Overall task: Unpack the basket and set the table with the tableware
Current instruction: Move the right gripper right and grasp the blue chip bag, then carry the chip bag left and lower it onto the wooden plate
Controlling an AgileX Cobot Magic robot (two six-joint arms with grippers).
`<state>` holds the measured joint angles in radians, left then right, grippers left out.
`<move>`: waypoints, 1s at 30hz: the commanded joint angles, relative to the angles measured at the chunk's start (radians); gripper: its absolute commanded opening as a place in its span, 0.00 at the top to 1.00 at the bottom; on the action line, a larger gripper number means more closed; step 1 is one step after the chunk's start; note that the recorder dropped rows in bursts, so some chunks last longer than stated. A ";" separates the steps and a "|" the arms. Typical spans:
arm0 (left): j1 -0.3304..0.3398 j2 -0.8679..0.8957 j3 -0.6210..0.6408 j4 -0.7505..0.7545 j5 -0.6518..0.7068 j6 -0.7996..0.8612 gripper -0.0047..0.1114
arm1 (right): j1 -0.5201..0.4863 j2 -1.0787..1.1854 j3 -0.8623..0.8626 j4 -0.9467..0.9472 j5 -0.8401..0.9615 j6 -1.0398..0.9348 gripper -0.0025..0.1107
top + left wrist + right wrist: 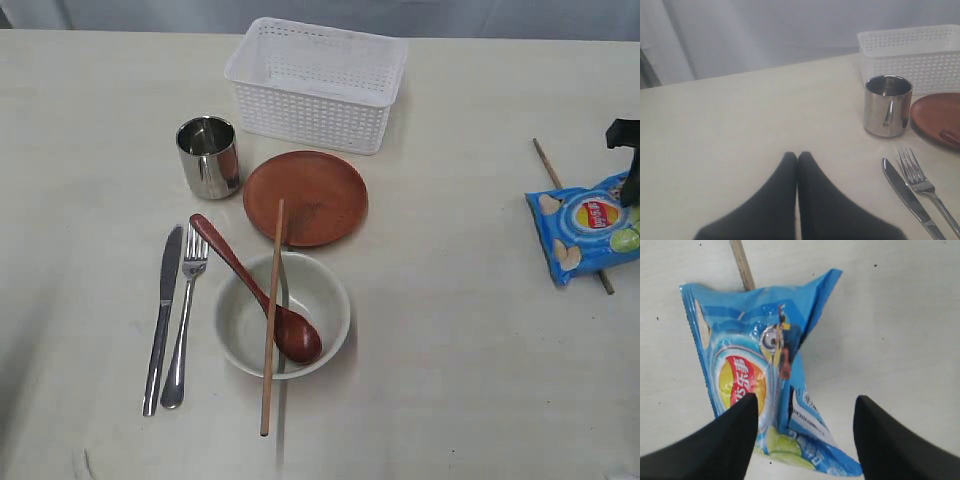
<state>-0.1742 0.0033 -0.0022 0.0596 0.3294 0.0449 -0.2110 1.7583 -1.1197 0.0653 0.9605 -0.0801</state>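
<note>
Pale cream table point(470, 360) carries everything you see. Your right end effector point(805, 412) hangs with jaws part open, gripping nothing — the blue crisp packet point(752, 365) lies directly beneath it, covering part of one chopstick point(742, 265). Your left end effector point(797, 159) is clenched, fingers pressed together, empty; the cup point(887, 105), knife point(905, 192) and fork point(920, 180) sit just ahead of it, the basket point(920, 55) beyond the cup. Well away from the right end effector — the spoon point(255, 290) lies in the bowl point(238, 330), the other chopstick point(270, 340) across it, its tip over the plate point(325, 190).

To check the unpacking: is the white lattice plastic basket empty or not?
Looks empty: inside the white lattice plastic basket the exterior view shows only its bare walls and floor.
</note>
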 commanded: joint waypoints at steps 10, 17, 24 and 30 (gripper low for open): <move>0.002 -0.003 0.002 -0.009 -0.007 0.000 0.96 | -0.005 0.068 0.005 0.047 0.005 -0.025 0.74; 0.002 -0.003 0.002 -0.009 -0.007 0.000 0.96 | -0.005 0.015 0.005 0.223 0.069 -0.131 0.98; 0.002 -0.003 0.002 -0.009 -0.007 0.000 0.96 | 0.145 -0.109 0.007 0.639 0.080 -0.307 0.98; 0.002 -0.003 0.002 -0.009 -0.007 0.000 0.96 | 0.474 -0.109 0.007 0.644 -0.308 -0.217 0.98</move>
<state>-0.1742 0.0033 -0.0022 0.0596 0.3294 0.0449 0.1738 1.6568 -1.1133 0.6961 0.7955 -0.3267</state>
